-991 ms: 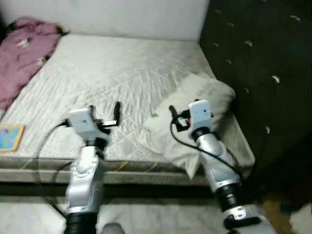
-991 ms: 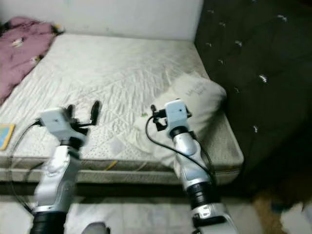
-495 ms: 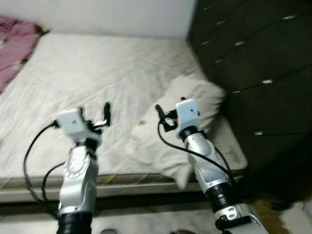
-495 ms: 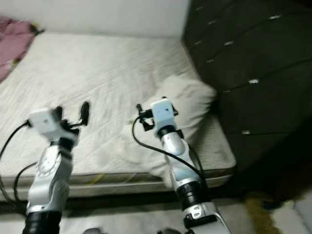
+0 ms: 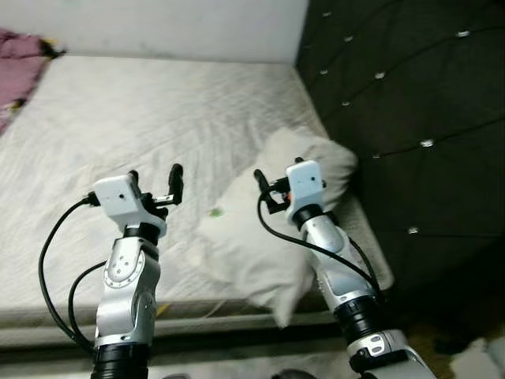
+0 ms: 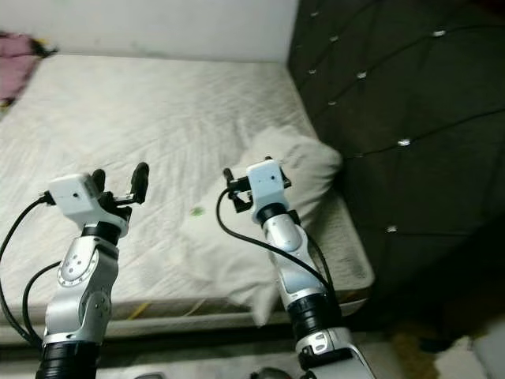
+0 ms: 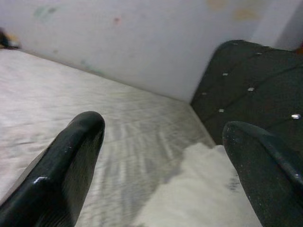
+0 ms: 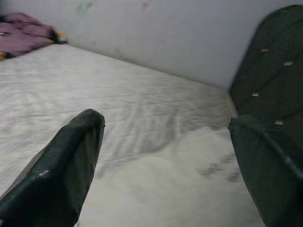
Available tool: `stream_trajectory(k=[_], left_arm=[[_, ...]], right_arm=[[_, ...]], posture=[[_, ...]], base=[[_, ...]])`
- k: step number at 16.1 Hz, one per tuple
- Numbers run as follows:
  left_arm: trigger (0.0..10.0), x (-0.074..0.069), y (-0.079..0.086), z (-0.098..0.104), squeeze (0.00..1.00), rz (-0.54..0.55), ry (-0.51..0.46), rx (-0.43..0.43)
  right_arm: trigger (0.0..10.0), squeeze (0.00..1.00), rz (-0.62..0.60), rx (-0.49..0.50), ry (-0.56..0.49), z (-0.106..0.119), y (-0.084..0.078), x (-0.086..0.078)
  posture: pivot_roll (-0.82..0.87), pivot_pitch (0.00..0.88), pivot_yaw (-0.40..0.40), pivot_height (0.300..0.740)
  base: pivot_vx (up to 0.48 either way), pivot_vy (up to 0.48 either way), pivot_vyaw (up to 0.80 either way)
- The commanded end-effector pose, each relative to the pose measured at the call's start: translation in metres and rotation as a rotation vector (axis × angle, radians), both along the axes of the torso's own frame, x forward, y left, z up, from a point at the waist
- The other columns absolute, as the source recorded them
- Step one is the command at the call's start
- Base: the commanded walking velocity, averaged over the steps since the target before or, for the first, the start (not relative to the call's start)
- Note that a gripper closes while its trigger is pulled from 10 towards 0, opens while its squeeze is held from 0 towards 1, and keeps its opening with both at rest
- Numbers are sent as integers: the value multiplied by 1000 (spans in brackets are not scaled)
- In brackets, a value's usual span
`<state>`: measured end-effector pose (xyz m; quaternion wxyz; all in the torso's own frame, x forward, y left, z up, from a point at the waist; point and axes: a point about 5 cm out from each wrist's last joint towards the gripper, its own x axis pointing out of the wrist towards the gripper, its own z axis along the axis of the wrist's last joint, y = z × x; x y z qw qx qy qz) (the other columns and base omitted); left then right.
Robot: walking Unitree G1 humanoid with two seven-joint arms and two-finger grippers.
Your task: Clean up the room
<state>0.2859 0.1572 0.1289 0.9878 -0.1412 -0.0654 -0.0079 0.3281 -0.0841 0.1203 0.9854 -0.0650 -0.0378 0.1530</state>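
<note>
A white pillow (image 5: 260, 245) lies crumpled on the pale quilted mattress (image 5: 142, 110), at the near right corner, with one end hanging over the front edge. My right gripper (image 5: 267, 189) hovers open well above the pillow's left part; the right wrist view looks past its fingers (image 8: 71, 161) onto the pillow (image 8: 180, 189). Over bare mattress to the left of the pillow, my left gripper (image 5: 155, 175) is raised and open with nothing in it. A small green scrap (image 5: 214, 212) lies on the pillow between the two grippers.
A dark tufted headboard (image 5: 410, 103) rises along the bed's right side. A pink blanket (image 5: 16, 47) is bunched at the far left corner, against the white wall (image 5: 158, 24). Floor shows below the bed's front edge (image 5: 197, 324).
The camera has swung to the right, so a book and part of the blanket at the left slid out of view. Both arms keep the same raised pose, grippers still open.
</note>
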Motion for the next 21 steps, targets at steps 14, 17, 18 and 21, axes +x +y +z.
stream_trajectory(k=[14,17,18,21], left_arm=[[10000,-3,3,-6,0,97,79,78],[10000,-8,11,-7,0,101,67,102],[10000,-9,12,-7,0,111,70,107],[10000,-10,13,-7,0,112,71,113]], right_arm=[[10000,0,-2,28,17,0,-7,3],[10000,0,4,42,20,1,-7,3],[10000,0,6,44,20,1,-7,3],[10000,0,17,51,23,2,-7,2]], posture=[[65,67,-68,740],[66,89,-69,740],[65,96,-69,740],[63,102,-72,740]], base=[[44,0,144],[0,0,0],[0,0,0],[0,0,0]])
